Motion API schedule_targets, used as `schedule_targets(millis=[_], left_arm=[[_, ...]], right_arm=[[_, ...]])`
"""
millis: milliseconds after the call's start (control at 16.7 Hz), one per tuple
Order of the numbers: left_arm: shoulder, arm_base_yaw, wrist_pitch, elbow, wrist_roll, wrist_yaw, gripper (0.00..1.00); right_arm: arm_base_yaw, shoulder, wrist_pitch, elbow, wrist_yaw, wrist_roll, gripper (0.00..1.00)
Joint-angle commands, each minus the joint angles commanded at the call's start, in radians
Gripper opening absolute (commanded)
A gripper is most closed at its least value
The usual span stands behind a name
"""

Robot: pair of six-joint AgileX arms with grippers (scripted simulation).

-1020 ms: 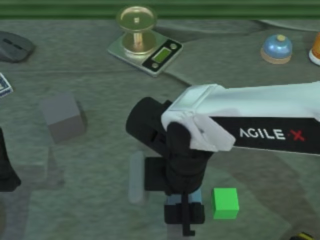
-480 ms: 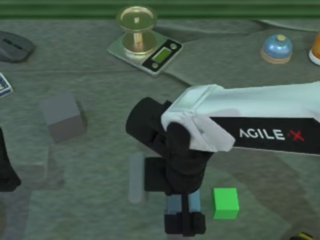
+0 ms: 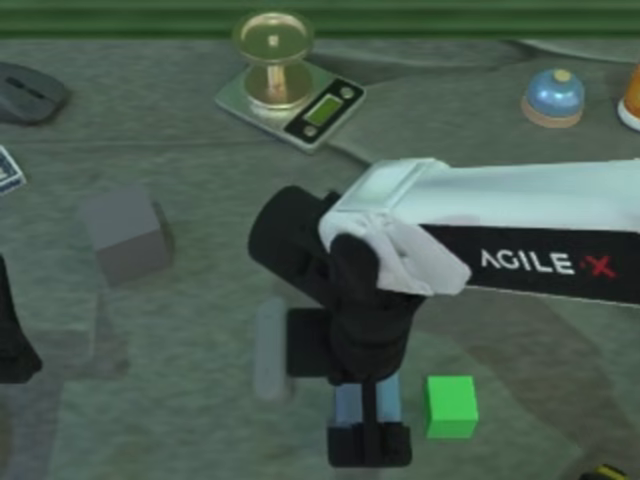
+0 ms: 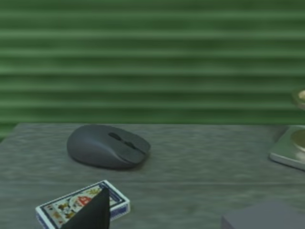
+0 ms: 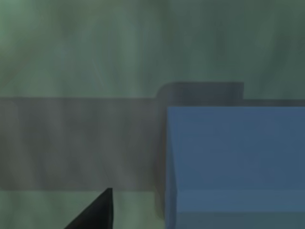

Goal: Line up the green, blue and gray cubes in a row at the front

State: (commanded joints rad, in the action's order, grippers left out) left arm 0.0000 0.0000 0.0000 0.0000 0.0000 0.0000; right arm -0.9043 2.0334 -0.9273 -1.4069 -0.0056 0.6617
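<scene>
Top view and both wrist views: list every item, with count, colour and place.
green cube: one, bright green, front, right of blue cube.
blue cube: one, light blue, front centre, under right gripper.
gray cube: one, dull gray, left middle.
scale: one, silver, back centre, brass spool on it.
bell: one, blue dome, back right.
mouse: one, dark gray, back left.
card box: one, left edge.
right gripper: black, over blue cube.
left arm: black, parked, left edge.

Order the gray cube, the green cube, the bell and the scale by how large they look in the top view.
1. scale
2. gray cube
3. bell
4. green cube
The bell and the green cube look nearly alike, so their order is uncertain.
</scene>
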Motion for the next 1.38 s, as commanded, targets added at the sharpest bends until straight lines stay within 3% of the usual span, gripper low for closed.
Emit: schedule_targets(millis=[360,780,1080,1380], left_arm=[[0.000,0.000,0.000,0.000,0.000,0.000,1.00],[0.010,-0.002,-0.007,0.010,0.006,0.001,1.00],[0.218,-0.022,-0.147,0.216,0.118,0.002,1.00],[0.680,-0.055,-0.412,0.604,0.325,-0.002,1.00]], right_arm=[[-0.004,-0.063,-0.195,-0.125,-0.001,0.002,1.00],[0.006,-0.078,-0.202,-0.127,-0.003,-0.002,1.00],[0.113,-0.282,-0.063,0.026,-0.025,-0.068,1.00],[0.306,-0.717,0.188,0.331,-0.050,-0.198,1.00]])
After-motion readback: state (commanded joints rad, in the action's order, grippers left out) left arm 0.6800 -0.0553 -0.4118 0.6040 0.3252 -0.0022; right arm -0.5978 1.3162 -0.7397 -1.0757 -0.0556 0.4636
